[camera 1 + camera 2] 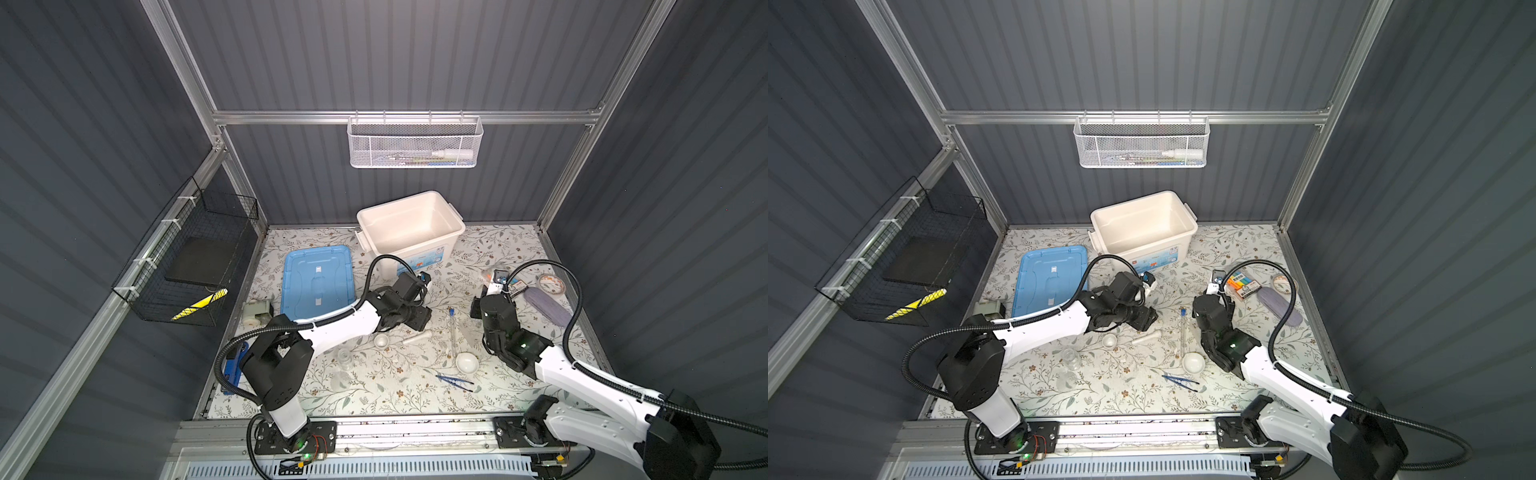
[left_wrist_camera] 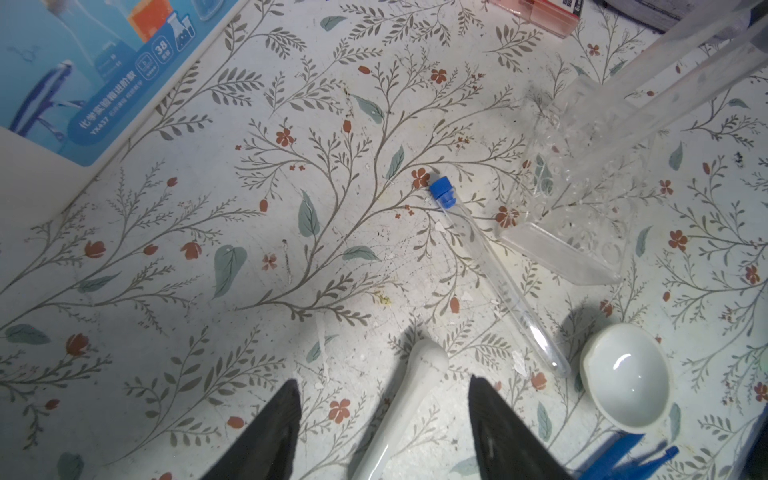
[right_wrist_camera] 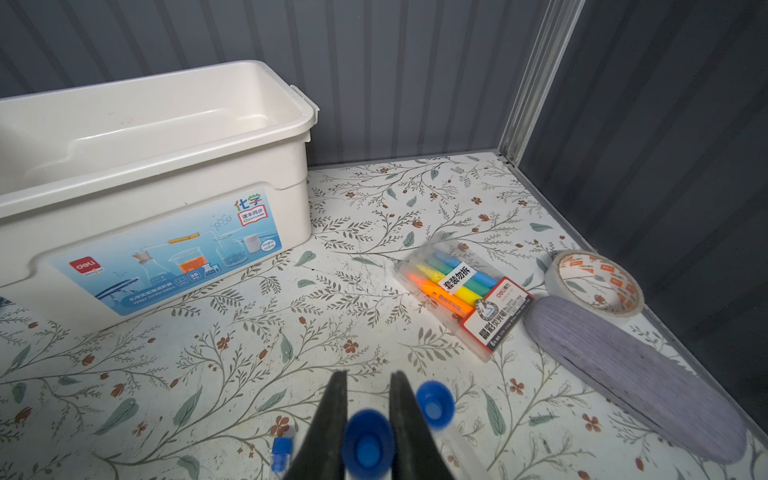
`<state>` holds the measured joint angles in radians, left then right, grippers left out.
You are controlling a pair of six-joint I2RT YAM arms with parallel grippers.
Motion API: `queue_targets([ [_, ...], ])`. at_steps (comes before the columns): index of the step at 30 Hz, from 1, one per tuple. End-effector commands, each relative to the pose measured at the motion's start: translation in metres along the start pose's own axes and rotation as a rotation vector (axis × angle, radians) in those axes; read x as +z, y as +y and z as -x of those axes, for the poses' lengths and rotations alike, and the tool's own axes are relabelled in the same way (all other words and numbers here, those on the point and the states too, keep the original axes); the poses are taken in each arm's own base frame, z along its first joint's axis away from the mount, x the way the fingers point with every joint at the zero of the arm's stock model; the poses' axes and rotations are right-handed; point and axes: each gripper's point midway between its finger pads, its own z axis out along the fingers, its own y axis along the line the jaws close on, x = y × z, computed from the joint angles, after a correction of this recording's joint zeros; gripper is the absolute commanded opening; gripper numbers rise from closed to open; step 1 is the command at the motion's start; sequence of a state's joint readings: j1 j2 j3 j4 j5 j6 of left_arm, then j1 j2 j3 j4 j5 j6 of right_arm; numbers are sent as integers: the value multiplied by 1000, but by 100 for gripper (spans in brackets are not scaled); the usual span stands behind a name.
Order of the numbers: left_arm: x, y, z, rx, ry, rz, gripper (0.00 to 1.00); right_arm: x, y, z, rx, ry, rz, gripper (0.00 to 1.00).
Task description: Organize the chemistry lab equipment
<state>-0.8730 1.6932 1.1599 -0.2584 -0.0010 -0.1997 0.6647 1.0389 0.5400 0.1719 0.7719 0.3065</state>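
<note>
Jaws apart and empty, the left gripper hovers astride the white pestle at the middle of the table. It should drop lower and close squarely across the shaft. The right gripper, toward the back right corner, clamps a blue-capped tube.

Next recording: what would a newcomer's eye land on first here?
Probably the open white plastic bin at the back of the floral-patterned table, with its light blue lid lying flat beside it. Next come the two arms in front. The right tool is shut on a clear blue-capped tube, and the left tool is open over a white pestle.
</note>
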Motion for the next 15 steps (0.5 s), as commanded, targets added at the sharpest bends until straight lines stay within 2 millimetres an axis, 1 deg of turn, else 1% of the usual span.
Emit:
queue_targets([
  [1, 2, -3, -4, -8, 3, 3, 66, 1, -1, -2, 2, -4, -16, 15],
  [4, 3, -3, -4, -8, 2, 1, 66, 0, -1, -7, -12, 11, -10, 15],
  [9, 3, -4, -4, -6, 0, -1, 66, -2, -6, -17, -27, 21, -25, 15],
  [15, 5, -7, -4, -4, 1, -11, 66, -3, -5, -21, -41, 20, -33, 14],
])
